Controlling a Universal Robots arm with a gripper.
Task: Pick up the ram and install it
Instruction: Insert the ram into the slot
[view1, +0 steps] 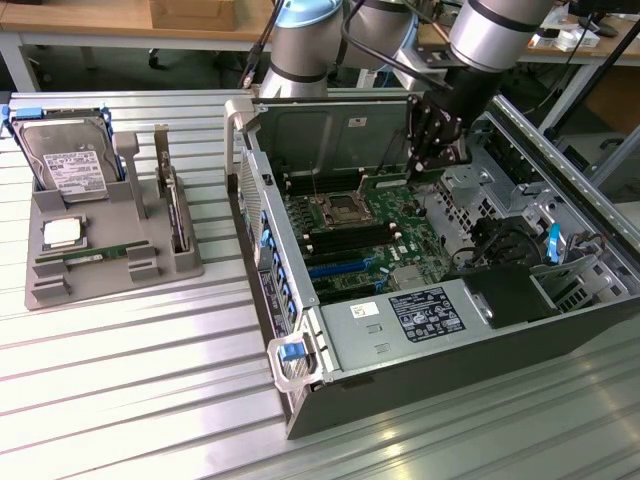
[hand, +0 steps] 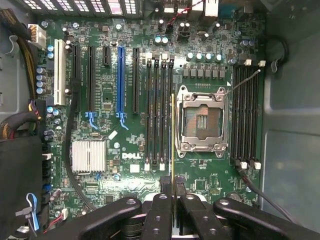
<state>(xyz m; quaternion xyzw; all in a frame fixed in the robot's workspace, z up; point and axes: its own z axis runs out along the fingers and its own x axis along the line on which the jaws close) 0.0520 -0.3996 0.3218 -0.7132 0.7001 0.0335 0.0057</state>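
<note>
Ram (hand: 173, 140) in claw (hand: 173, 197) over open case (view1: 430, 385)

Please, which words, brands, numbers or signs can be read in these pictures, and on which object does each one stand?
"DELL": white print on the motherboard, beside the silver heatsink.
White label on the hard drive: too small to read.
Black label on the silver metal housing: too small to read.
White sticker beside it: too small to read.
</note>
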